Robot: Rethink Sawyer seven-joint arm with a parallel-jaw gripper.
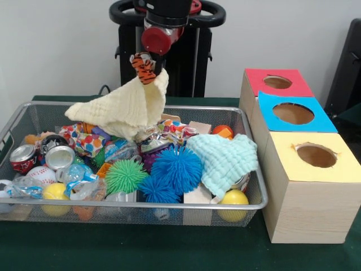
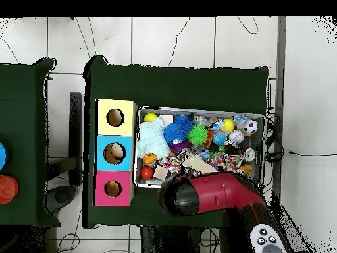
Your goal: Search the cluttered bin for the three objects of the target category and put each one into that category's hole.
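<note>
My gripper (image 1: 151, 71) hangs above the back of the wire bin (image 1: 141, 209), shut on the top corner of a pale yellow cloth (image 1: 127, 107). The cloth is lifted, and its lower edge drapes onto the clutter. A small orange-and-black striped thing (image 1: 144, 66) shows at the fingers beside the cloth's top. A mint green cloth (image 1: 224, 160) lies at the bin's right end. Three boxes stand to the right, each with a hole: red (image 1: 277, 82), blue (image 1: 293, 113) and yellow (image 1: 316, 155). In the overhead view the arm (image 2: 217, 192) hides the gripper, and a bit of the cloth (image 2: 197, 163) shows.
The bin holds blue spiky balls (image 1: 176, 167), a green spiky ball (image 1: 124, 175), drink cans (image 1: 23, 157), yellow balls (image 1: 234, 199), a baseball (image 1: 40, 174), wooden blocks (image 1: 197, 196) and crinkled wrappers. In the overhead view the boxes (image 2: 114, 153) stand left of the bin (image 2: 197, 110).
</note>
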